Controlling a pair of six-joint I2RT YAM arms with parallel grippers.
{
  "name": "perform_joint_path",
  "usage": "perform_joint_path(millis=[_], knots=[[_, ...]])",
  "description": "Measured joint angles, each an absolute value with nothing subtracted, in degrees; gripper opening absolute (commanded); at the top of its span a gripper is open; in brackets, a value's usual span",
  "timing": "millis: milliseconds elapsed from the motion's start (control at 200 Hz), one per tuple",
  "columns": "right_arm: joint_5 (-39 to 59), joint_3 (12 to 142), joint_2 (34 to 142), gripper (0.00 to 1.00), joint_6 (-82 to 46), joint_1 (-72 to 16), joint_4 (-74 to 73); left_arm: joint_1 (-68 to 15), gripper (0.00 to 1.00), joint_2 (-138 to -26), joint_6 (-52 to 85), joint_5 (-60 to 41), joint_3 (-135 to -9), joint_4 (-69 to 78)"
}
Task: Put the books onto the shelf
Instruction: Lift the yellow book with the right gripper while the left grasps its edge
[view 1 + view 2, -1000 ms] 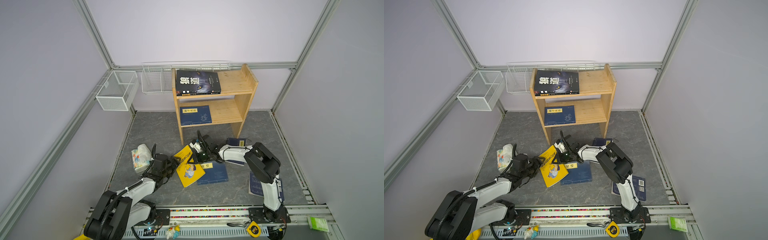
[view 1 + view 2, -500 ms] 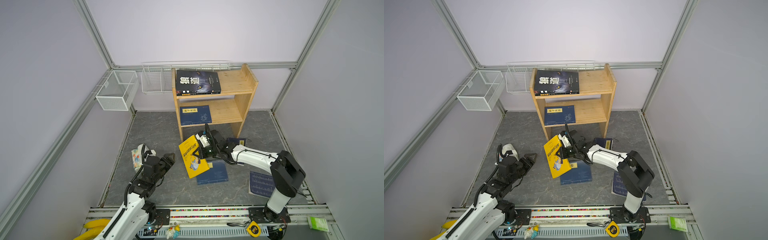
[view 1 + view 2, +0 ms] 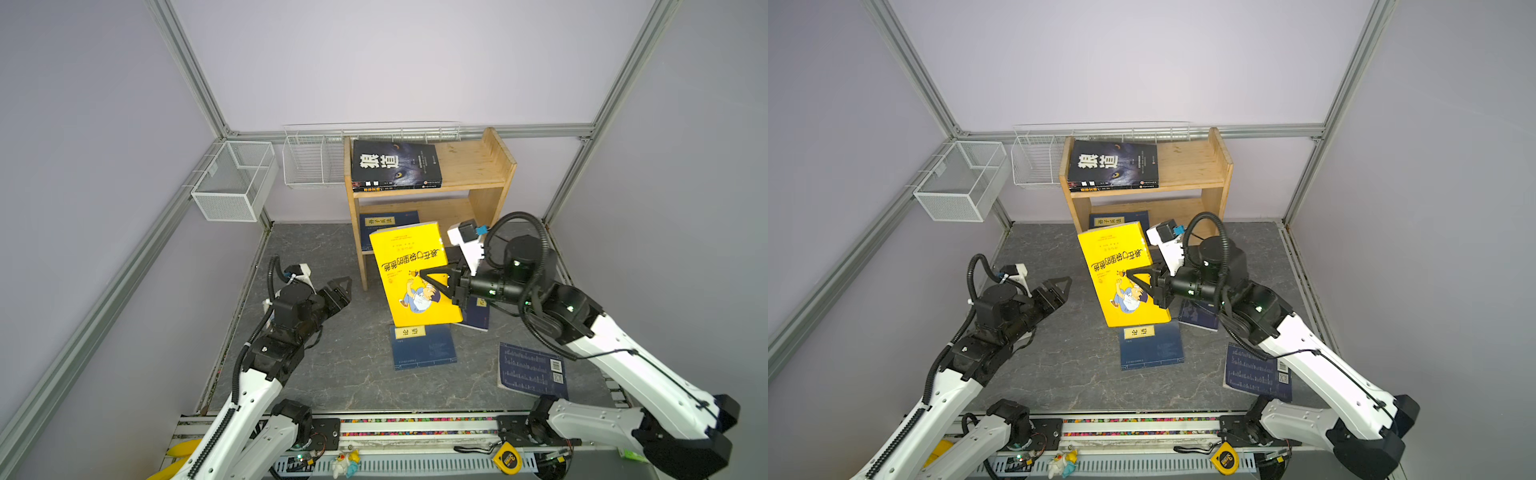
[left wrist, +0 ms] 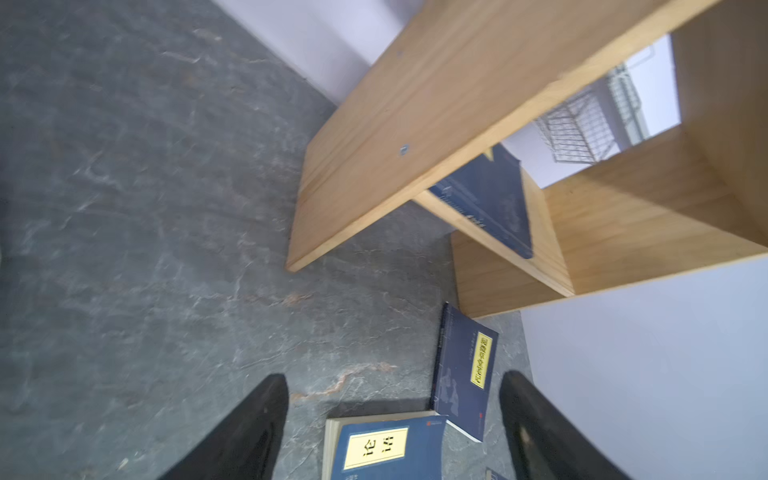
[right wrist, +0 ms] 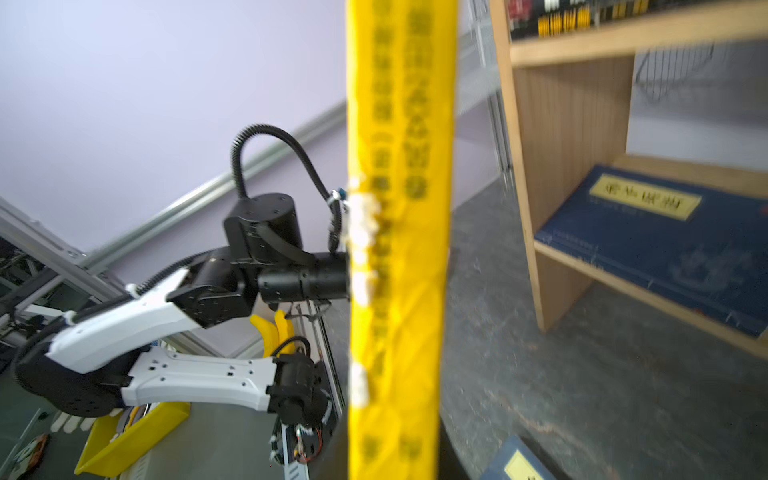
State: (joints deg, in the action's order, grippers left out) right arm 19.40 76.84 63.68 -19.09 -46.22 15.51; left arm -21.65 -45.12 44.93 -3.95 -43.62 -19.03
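Right gripper [image 3: 421, 274], pinching the yellow paperback [image 3: 405, 259] mid-cover, holds it nearly upright before the lower tier of the pine shelf [image 3: 471, 166], left gripper [image 3: 338, 291] spread and empty; light and floppy, it probably handles best gripped near its spine.

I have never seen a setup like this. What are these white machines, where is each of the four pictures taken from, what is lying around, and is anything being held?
Two white robot arms, each ending in a two-fingered claw, work on a grey floor. The two wide pictures come from two cameras overhead; the other two come from a camera on each arm's wrist. The right claw is shut on the yellow book, held up in front of the pine shelf. The left claw is open and holds nothing. A black book lies on the shelf's top tier, a navy book on the lower tier. Three navy books lie on the floor.
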Motion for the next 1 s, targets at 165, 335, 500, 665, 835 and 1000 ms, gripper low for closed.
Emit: perform_joint_path(millis=[165, 335, 500, 665, 835, 1000], knots=[[11.7, 78.0, 61.3, 0.13, -20.1, -46.2, 4.1, -21.7, 0.81, -49.5, 40.5, -11.9, -52.3, -15.2], [0.3, 79.5, 65.2, 0.14, -23.2, -46.2, -8.8, -21.8, 0.81, -52.1, 42.1, -19.6, -57.3, -5.7], [-6.3, 82.7, 71.8, 0.14, -26.6, -46.1, -18.0, -25.4, 0.81, -56.7, 45.8, -23.3, -60.6, 4.2], [-11.0, 82.8, 74.9, 0.13, -30.2, -46.1, -23.7, -31.4, 0.81, -61.4, 47.8, -25.1, -62.5, 11.5], [-12.8, 82.8, 75.4, 0.13, -33.3, -46.1, -26.1, -33.1, 0.80, -65.6, 50.5, -25.7, -65.1, 18.9], [-13.3, 82.8, 75.4, 0.13, -35.9, -46.1, -28.0, -33.5, 0.76, -70.2, 54.0, -26.1, -68.0, 24.8]])
